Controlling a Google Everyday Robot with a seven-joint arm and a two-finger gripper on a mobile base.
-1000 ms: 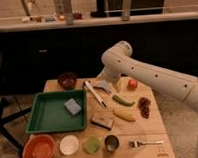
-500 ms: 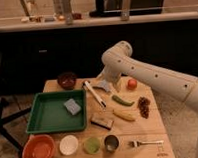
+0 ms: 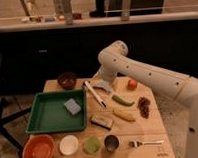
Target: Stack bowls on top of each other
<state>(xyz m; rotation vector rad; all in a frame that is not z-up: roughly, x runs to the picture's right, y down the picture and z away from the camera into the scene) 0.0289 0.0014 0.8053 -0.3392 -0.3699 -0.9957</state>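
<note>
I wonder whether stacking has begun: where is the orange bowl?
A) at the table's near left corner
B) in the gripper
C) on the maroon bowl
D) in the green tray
A: the orange bowl sits at the near left corner, far from the maroon bowl; the gripper hangs open right of the maroon bowl.

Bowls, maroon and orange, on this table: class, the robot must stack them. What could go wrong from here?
The small dark maroon-brown bowl and the wide orange-red bowl sit at opposite ends of the green tray; carrying one across might clip its rim. The open gripper hovers beside the long white utensil and might knock it.
</note>
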